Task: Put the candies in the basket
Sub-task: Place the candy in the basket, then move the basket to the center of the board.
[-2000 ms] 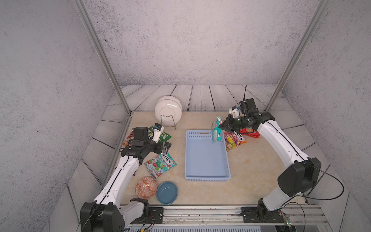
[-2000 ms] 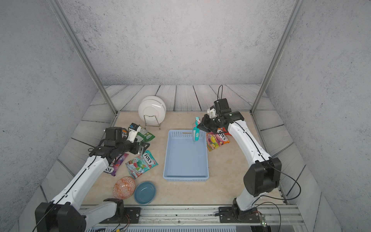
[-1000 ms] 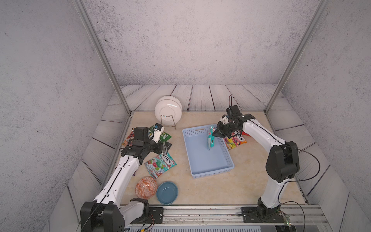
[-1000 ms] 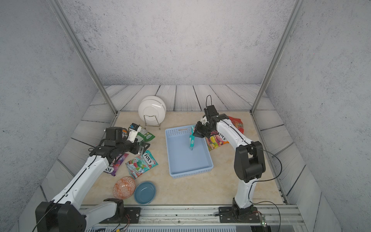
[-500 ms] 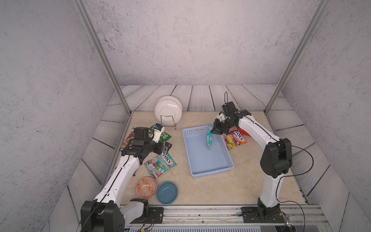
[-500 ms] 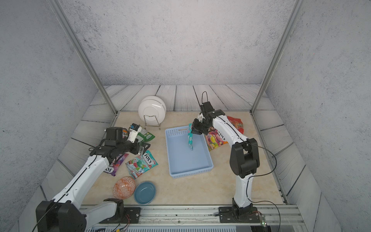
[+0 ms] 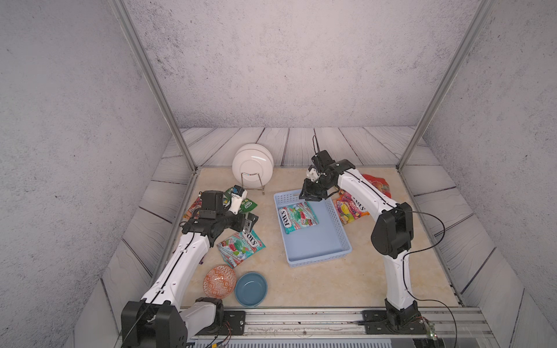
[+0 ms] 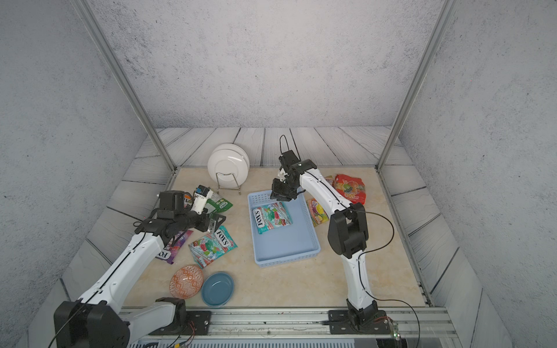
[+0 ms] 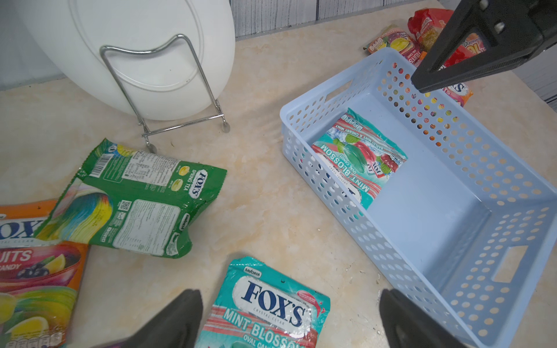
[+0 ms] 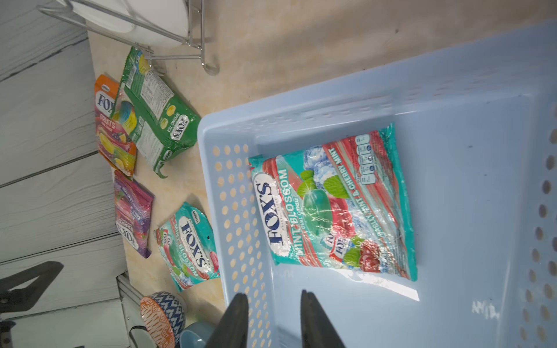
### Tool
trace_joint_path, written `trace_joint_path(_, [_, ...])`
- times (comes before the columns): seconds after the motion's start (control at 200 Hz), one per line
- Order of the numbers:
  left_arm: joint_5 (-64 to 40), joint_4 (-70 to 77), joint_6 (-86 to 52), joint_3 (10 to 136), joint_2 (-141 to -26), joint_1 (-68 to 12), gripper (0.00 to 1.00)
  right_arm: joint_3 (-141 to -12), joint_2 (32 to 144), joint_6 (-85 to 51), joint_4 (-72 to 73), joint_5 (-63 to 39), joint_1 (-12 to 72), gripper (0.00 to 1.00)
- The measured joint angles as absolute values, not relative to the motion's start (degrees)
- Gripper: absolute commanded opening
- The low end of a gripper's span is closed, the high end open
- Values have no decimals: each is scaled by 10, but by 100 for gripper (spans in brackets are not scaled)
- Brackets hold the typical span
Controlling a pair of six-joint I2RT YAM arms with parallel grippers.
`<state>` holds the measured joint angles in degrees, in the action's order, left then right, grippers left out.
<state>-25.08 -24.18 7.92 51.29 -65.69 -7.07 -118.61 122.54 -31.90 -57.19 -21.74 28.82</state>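
Beige stone-look tabletop (image 7: 316, 286), grey walls (image 7: 286, 60): right gripper (image 10: 272, 293) hangs over the basket (image 7: 319, 259) at its far end, jaws part-way apart and empty, with a teal bag (image 7: 298, 217) lying flat inside just below. The left gripper (image 9: 289, 293) is wide apart, empty, above a second teal bag (image 7: 241, 245) on the tabletop. Release looks done, so I'd lift the right straight up clear of the perforated side before swinging to the orange bags (image 7: 349, 208), else it may snag the basket.

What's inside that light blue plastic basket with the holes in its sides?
One flat teal FOX'S Mint Blossom candy bag lies face up in the light blue plastic basket, toward its far end. The rest of its floor is bare. Anything beneath the bag is hidden.
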Motion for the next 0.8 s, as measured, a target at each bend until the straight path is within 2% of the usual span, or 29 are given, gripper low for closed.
trace_joint_path(0.415, [-252,-242,79,513,-656,-71,98,-1169,1223,-227,-654,-14,277,52])
trace_joint_path(0.801, [-254,-242,80,513,-656,-71,98,-1080,1213,-205,-647,65,251,51])
